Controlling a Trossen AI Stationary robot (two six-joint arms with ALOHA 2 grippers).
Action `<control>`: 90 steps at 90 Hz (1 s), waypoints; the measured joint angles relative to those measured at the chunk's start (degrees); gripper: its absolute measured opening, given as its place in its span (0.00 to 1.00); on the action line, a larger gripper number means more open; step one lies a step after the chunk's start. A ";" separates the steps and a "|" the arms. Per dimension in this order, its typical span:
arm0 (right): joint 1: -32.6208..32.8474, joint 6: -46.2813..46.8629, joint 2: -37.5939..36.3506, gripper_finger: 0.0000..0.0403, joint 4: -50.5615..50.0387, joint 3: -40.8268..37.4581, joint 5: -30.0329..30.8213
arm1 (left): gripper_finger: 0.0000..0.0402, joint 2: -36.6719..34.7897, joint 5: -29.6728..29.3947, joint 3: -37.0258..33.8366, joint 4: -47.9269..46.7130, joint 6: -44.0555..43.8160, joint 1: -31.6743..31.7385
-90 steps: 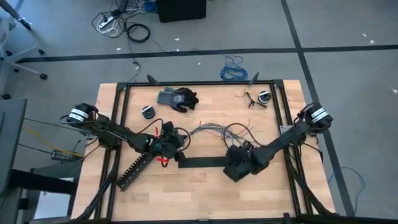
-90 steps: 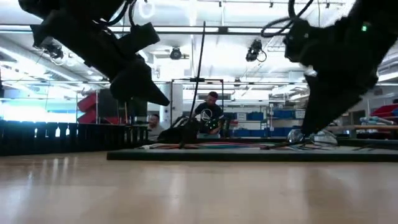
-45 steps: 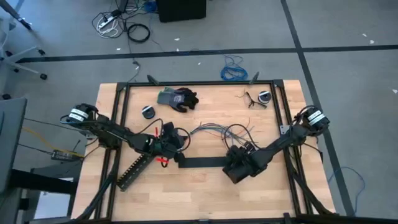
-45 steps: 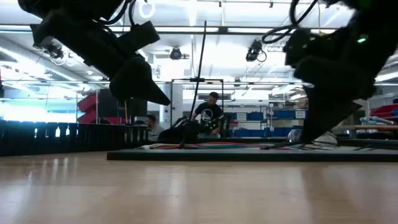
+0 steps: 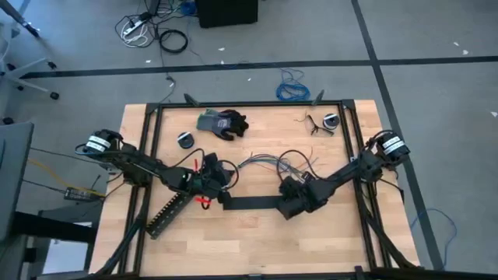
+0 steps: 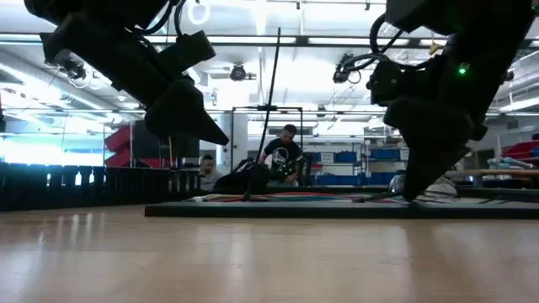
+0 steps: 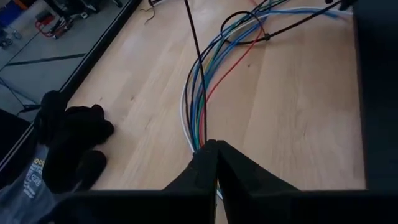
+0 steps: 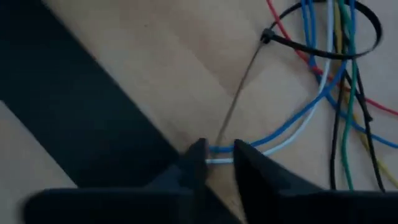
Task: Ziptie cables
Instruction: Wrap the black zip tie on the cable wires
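The cables [image 5: 264, 163] lie on the wooden table between my two grippers, their blue, green, white and red wires fanning apart toward the right. A thin black ziptie forms a loop [image 8: 323, 37] around them, and its tail [image 8: 239, 93] runs to my right gripper [image 8: 217, 158]. That gripper [image 5: 286, 201] stands at the cables' near right, its fingers nearly together. My left gripper [image 5: 218, 177] is shut at the cables' left end [image 7: 199, 118]. A thin black strand [image 7: 194, 62] runs along the wires to its tips. My left gripper is above the gathered left end of the cables [image 7: 200, 142], not holding them, coming along the wires from the table's left. The wires lie slack on the table beyond the fingers. My right gripper has the free end of the ziptie's tail [image 8: 221, 140] between its fingers. A blue and a white wire [image 8: 273, 140] cross the same gap; whether they are pinched too I cannot tell. The tail runs straight up to the loop.
A flat black bar [image 5: 249, 204] lies just near of the cables, between the grippers. A black slotted duct [image 5: 167, 214] lies slanted at the near left. Dark gloves [image 5: 222, 123] sit at the far middle, a small round thing [image 5: 331, 120] at the far right.
My right gripper has shifted a little toward the table's left and far edges, onto the near side of the cables. The left arm and the cables have kept still.
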 joint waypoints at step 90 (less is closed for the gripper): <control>-17.73 -30.27 -25.44 0.00 -8.09 0.00 -22.48 | 0.13 -7.36 28.16 0.02 27.41 24.26 2.21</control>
